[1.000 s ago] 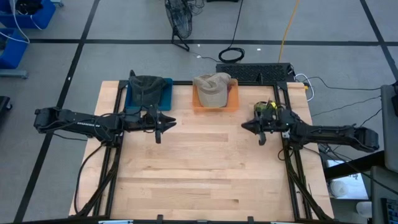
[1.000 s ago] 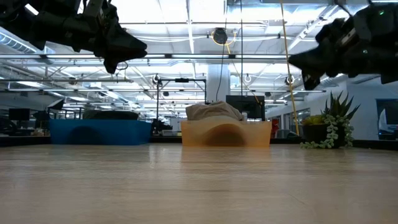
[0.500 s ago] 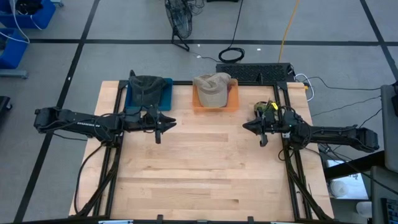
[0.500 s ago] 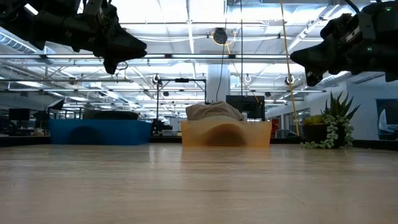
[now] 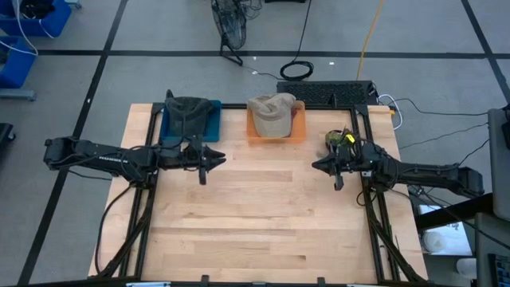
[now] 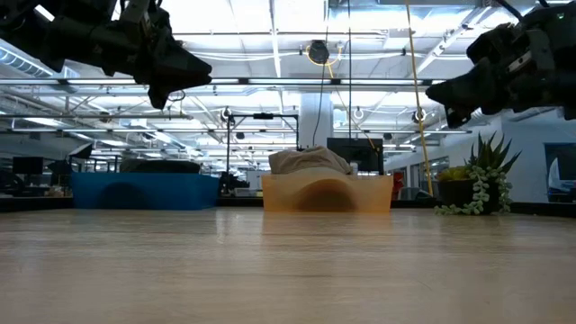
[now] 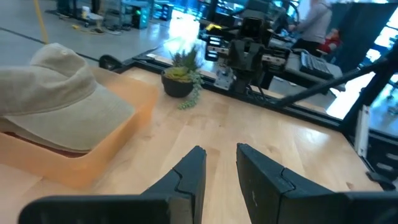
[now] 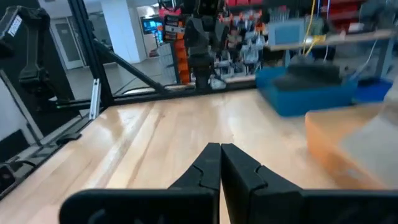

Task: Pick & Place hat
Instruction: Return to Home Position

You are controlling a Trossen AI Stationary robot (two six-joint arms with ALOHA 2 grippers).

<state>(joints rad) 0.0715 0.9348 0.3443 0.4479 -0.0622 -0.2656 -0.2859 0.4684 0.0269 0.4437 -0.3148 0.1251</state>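
A tan cap [image 5: 269,114] is seen lying in the orange bin [image 5: 298,132] at the counter's [image 5: 255,215] back edge. The left hand [image 5: 218,158] is held slightly spread and the right hand [image 5: 316,164] pressed together, both above the counter.

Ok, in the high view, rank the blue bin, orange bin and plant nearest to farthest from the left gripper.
1. Blue bin, just beyond the left gripper.
2. Orange bin, middle of the far edge.
3. Plant, right side, beside the right gripper.
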